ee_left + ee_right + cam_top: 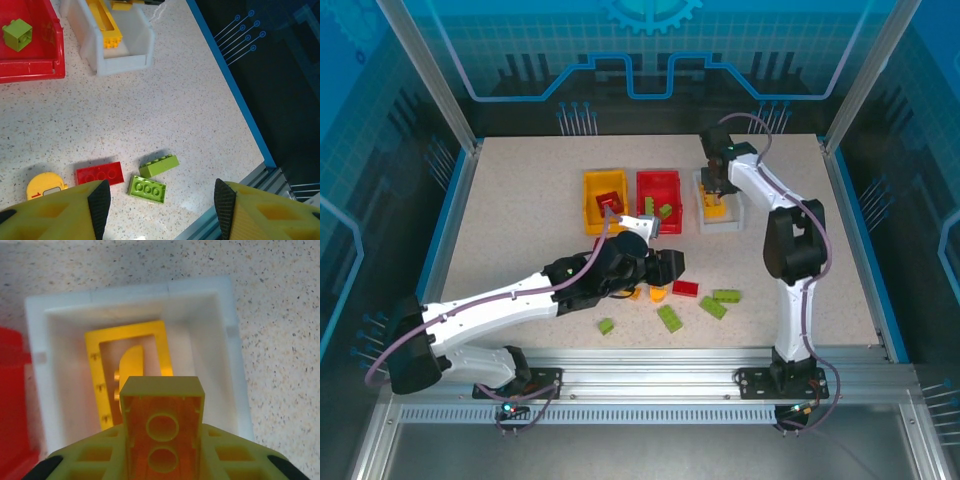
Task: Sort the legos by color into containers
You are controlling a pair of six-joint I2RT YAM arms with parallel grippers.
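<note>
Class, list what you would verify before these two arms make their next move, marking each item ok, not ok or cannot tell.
1. The right gripper grips the yellow brick: ok.
2. That brick hangs over the white bin: ok.
3. What is visible in that bin, the yellow frame, matches in colour: ok.
4. The left gripper is open and empty: ok.
5. The red brick on the table lies apart from the nearest green brick: cannot tell.
</note>
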